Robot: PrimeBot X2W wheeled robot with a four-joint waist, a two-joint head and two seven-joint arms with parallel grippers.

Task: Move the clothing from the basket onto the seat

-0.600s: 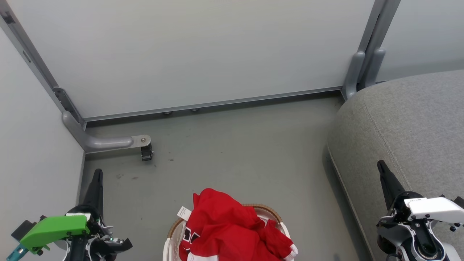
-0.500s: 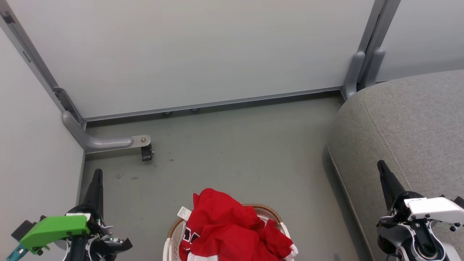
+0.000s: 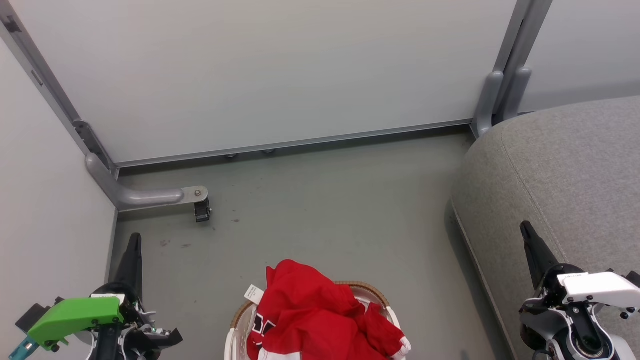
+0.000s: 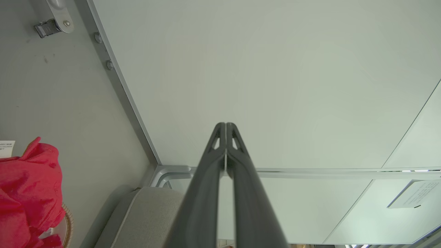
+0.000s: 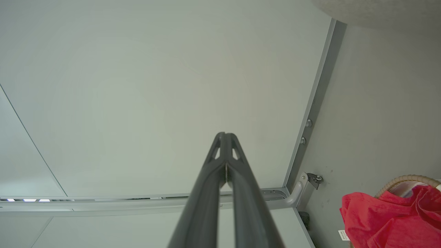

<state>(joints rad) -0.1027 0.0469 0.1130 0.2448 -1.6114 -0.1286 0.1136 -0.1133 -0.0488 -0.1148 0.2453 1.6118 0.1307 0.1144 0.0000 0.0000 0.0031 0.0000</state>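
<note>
A: How many things are there?
B: One basket (image 3: 375, 292), one grey seat (image 3: 565, 170) to the right of it, and two grippers.
A: And the clothing (image 3: 315, 315)?
B: It is one red heap in the basket, spilling over its rim. It is crumpled, with white trim and black numbers.
A: The grippers?
B: The left gripper (image 3: 135, 238) is left of the basket, the right gripper (image 3: 525, 227) right of it. Both press their fingers together, holding nothing.

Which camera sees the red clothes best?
The head view. It looks down on the red clothes heaped in the basket, with part of the black numerals and the white tag showing. The left wrist view catches a red bunch at its left edge; the right wrist view catches one at its lower right corner.
</note>
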